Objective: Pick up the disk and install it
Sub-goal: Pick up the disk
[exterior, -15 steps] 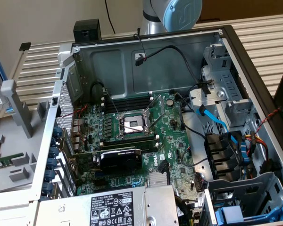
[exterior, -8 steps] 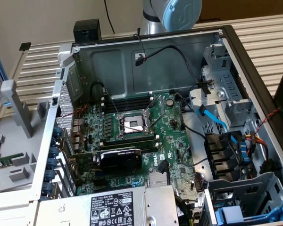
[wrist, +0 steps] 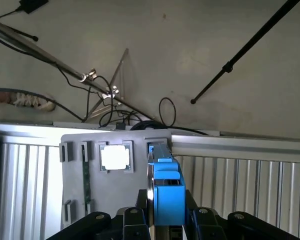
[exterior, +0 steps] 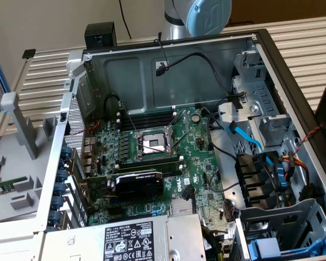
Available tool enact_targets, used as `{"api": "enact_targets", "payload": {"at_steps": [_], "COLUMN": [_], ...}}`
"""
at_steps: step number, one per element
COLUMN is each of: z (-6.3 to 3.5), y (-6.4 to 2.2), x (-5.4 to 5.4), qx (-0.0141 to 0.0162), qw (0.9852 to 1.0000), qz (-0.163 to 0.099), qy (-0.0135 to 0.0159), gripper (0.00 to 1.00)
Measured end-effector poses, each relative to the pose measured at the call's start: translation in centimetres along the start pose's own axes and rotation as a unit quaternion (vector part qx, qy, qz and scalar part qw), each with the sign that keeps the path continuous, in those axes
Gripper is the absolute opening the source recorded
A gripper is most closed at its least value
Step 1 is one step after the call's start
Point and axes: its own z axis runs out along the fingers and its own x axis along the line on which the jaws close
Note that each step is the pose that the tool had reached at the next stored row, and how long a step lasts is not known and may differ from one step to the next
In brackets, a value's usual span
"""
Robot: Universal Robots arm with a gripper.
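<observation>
Black claw [wrist: 165, 212] gripping the disk [wrist: 167, 190], a flat silver metal drive in a bright blue plastic frame
The claw is about half closed, and its two black fingers [wrist: 142, 206] press on both sides of the disk, which stands edge-on between them. In the wrist view, the disk is seen in front of the grey plastic tray with rectangular pockets [wrist: 75, 200], at the tray's edge beside the pale ribbed table top [wrist: 240, 190]

Soft, even light fills the open grey metal computer case [exterior: 141, 76], its corners shaded. In the wrist view a square silver chip [wrist: 115, 157] glares white; the blue-framed disk [wrist: 167, 197] is evenly lit.
</observation>
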Motion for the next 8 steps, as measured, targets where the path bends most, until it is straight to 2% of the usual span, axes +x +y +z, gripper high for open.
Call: {"api": "enact_targets", "payload": {"at_steps": [8], "z": [-1.96], "y": [-0.02], "x": [-0.7], "qx": [0.0047], "qw": [1.0], "qz": [0.0], "qy": [0.0025], "gripper": [0.37]}}
